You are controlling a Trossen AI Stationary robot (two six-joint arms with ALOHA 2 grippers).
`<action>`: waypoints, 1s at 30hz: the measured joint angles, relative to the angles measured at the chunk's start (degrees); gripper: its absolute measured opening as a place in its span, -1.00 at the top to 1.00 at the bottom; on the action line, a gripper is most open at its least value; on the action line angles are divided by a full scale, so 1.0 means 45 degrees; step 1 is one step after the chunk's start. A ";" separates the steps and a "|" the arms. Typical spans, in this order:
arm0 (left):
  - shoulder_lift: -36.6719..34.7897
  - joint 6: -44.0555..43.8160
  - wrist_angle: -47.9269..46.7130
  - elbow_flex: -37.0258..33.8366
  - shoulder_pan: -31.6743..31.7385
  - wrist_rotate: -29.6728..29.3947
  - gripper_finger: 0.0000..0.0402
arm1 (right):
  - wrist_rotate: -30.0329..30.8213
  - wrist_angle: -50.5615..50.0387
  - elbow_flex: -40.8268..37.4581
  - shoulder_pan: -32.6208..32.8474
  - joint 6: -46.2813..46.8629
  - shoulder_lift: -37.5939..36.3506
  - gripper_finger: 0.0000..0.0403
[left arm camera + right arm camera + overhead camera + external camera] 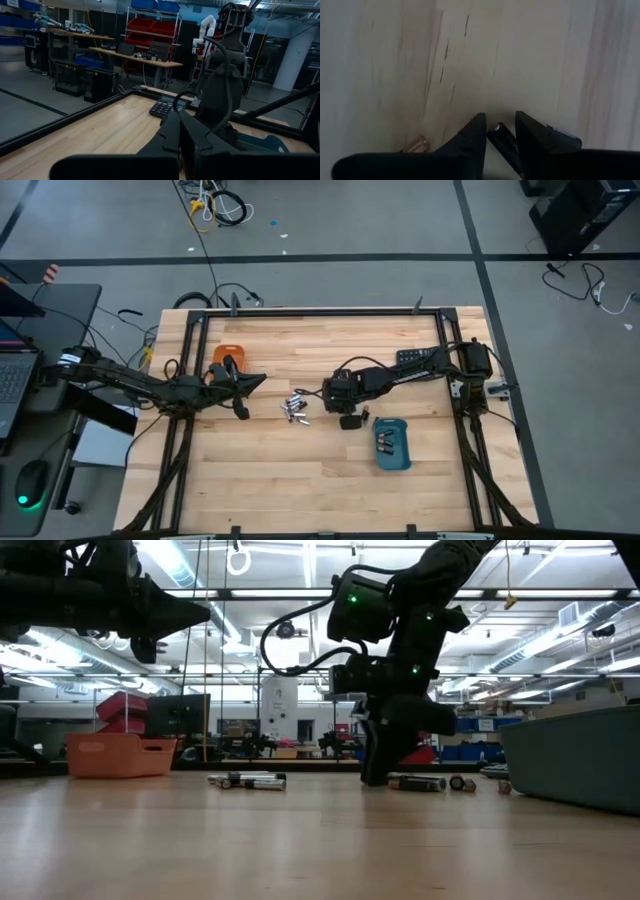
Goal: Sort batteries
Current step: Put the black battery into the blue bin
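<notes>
Several small silvery and dark batteries (295,410) lie loose on the wooden table's middle; in the low view they rest on their sides (250,780). More batteries lie in the blue tray (392,445). The orange tray (228,356) stands farther left. My right gripper (348,420) points down at the table just right of the loose pile, closing on a dark battery (504,141); a copper-tipped cell (415,145) lies beside it. My left gripper (258,383) hovers shut above the table by the orange tray, holding nothing that shows. My right gripper is closing on a dark battery (503,139) between its two fingers, coming from above and pointing down. The fingers lie across the battery. In the low view the fingertips (375,776) reach down to the tabletop, so the battery sits at table level.
A black calculator (410,356) lies near the table's far right edge, behind my right arm. The blue tray's wall (580,755) rises close on the right in the low view. Bare wood stretches across the near half of the table (300,480).
</notes>
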 joint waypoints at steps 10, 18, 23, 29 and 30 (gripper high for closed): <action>0.0005 0.0000 0.0000 0.0000 0.0000 0.0000 1.00 | -0.0222 0.0143 0.0001 -0.0024 0.0139 0.0017 0.98; 0.0005 0.0005 0.0000 0.0000 0.0000 0.0000 1.00 | -0.0283 0.0103 0.0088 -0.0024 0.0483 0.0019 1.00; 0.0005 0.0005 0.0003 0.0000 0.0000 0.0000 1.00 | -0.0220 -0.0257 0.0573 -0.0019 0.1152 -0.0109 0.99; 0.0010 0.0005 -0.0143 0.0000 0.0000 0.0000 1.00 | 0.0016 -0.1620 0.1212 -0.0121 0.2900 -0.0911 1.00; 0.0005 0.0005 -0.0204 0.0000 0.0000 0.0000 1.00 | 0.0135 -0.1997 0.1234 -0.0230 0.3544 -0.1062 1.00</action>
